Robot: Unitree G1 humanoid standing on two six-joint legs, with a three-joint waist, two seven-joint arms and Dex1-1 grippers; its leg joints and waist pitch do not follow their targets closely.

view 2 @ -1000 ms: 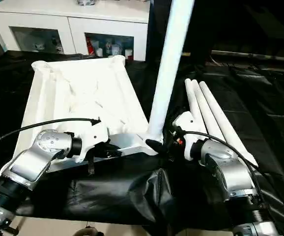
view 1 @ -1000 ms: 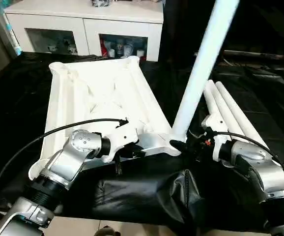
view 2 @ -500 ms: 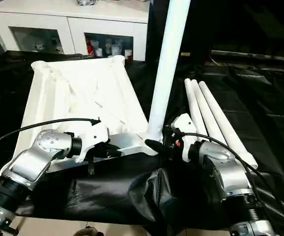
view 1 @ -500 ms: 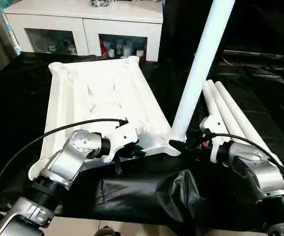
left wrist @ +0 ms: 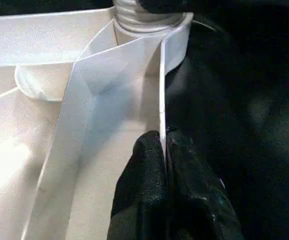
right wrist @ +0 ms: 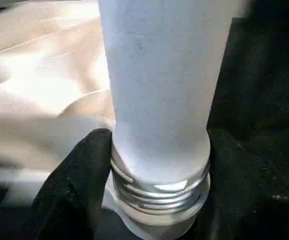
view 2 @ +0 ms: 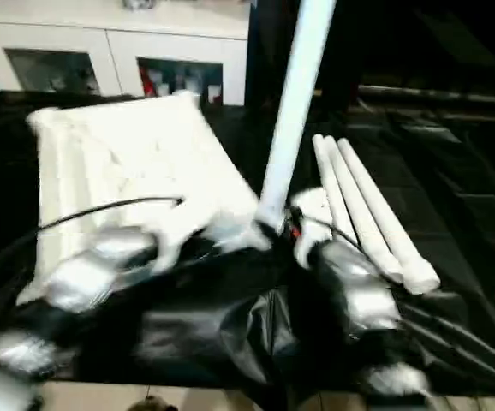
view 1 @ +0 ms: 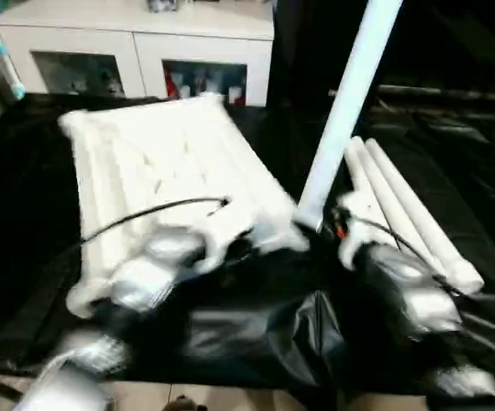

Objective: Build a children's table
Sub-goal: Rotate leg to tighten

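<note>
Nearest the camera, the left gripper (left wrist: 165,150) is clamped on the thin raised rim (left wrist: 162,90) of the tabletop (view 1: 158,167), one black finger (left wrist: 144,170) on the ribbed inner side, the other outside against the black cloth (left wrist: 244,100). Just beyond these fingertips the rim runs into the corner socket (left wrist: 149,22).

The right gripper (right wrist: 152,165) straddles the foot of the upright leg (right wrist: 154,85), one finger (right wrist: 79,175) lying against the tube just above its threaded collar (right wrist: 159,192); the jaws stand around it in a grip. The collar's threads are exposed, so the leg appears not fully seated.

Step in hand, as judged: screwing the first leg into the near corner socket of the upturned tabletop while the left arm steadies the panel. The next move calls for further turns with the leg kept square to the socket, the rim hold maintained.

Beyond the right gripper, three spare legs (view 1: 402,205) lie together on the cloth. Farthest off stands a white cabinet (view 1: 136,43).
</note>
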